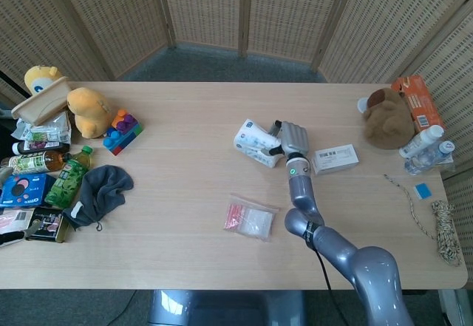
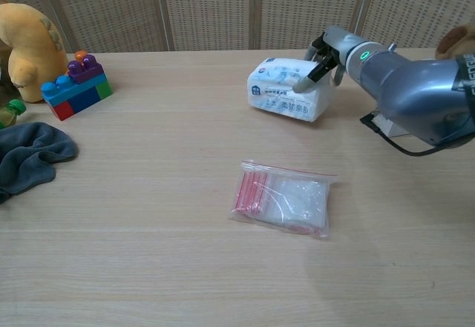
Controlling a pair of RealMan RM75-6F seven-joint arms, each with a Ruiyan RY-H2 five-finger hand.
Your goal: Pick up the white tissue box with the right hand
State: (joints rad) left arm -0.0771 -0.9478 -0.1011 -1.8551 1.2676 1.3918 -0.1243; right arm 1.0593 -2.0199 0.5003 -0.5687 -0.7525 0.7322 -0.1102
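The white tissue box [image 1: 255, 141] [image 2: 286, 91] with blue print is tilted near the table's middle, its right end raised. My right hand [image 1: 288, 140] [image 2: 323, 58] grips its right end, fingers over the top and thumb on the near side. In the chest view the box looks lifted a little off the wood. My left hand shows in neither view.
A clear zip bag [image 1: 250, 219] [image 2: 283, 207] with white contents lies in front of the box. A white carton [image 1: 335, 158] sits right of my hand. A brown plush [image 1: 386, 119] and bottles stand far right; toy blocks [image 2: 76, 86], a grey cloth [image 1: 100, 191] and packets lie left.
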